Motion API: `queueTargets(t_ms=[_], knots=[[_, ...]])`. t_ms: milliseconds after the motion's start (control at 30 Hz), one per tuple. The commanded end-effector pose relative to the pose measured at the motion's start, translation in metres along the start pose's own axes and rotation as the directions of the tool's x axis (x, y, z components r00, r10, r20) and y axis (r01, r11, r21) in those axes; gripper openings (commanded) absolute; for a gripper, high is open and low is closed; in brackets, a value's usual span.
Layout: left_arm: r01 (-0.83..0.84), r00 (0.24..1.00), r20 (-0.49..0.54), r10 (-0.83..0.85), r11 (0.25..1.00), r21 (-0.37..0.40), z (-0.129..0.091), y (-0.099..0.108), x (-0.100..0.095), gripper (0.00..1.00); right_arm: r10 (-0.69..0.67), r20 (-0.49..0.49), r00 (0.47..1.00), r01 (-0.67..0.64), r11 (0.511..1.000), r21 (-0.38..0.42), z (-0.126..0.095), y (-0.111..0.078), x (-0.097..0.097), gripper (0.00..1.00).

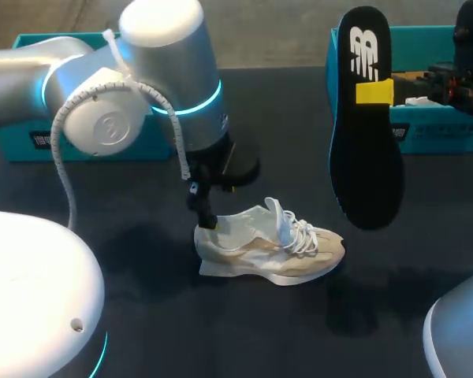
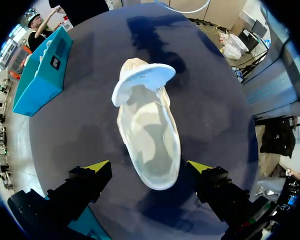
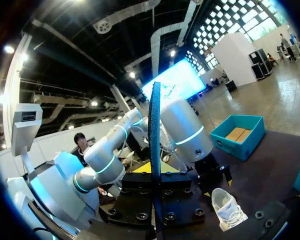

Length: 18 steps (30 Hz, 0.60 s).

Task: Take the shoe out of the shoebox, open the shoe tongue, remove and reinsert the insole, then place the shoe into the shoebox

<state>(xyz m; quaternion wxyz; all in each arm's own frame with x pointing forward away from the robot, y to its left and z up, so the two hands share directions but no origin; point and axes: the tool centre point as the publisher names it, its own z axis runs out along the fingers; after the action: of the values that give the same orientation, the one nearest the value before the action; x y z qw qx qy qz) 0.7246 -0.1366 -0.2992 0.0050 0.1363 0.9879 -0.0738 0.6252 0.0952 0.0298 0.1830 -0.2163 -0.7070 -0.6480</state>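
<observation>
Lying on its sole near the middle of the table (image 1: 142,315), the shoe (image 1: 272,248) is pale with white laces, and its toe points toward the right side. Its tongue (image 2: 142,80) is folded out, so the left wrist view looks straight into the shoe. The left gripper (image 2: 149,167) hangs just over the heel with its fingers wide apart, one at each side of the heel, and in that view neither touches it. The right gripper (image 1: 376,92) is up in the air at the right and clamps the black insole (image 1: 366,134), which stands upright, well apart from the shoe. Two teal boxes stand at the far edge: the left box (image 1: 31,134), partly hidden behind the left arm (image 1: 142,71), and the right box (image 1: 437,130), whose near corner the insole covers
</observation>
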Motion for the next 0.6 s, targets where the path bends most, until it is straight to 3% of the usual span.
queueTargets(t_ms=[33,600], knots=[[0.005,0.999,-0.032,-0.006,1.0,-0.015,0.02,-0.016,-0.019,1.0,0.002,0.0,1.0,-0.002,1.0,0.003,0.002,0.001,-0.001,0.0],[0.072,0.995,-0.071,-0.073,0.997,-0.023,0.069,-0.042,-0.036,1.0,0.002,0.0,1.0,-0.002,1.0,0.003,0.002,0.001,-0.001,0.0]])
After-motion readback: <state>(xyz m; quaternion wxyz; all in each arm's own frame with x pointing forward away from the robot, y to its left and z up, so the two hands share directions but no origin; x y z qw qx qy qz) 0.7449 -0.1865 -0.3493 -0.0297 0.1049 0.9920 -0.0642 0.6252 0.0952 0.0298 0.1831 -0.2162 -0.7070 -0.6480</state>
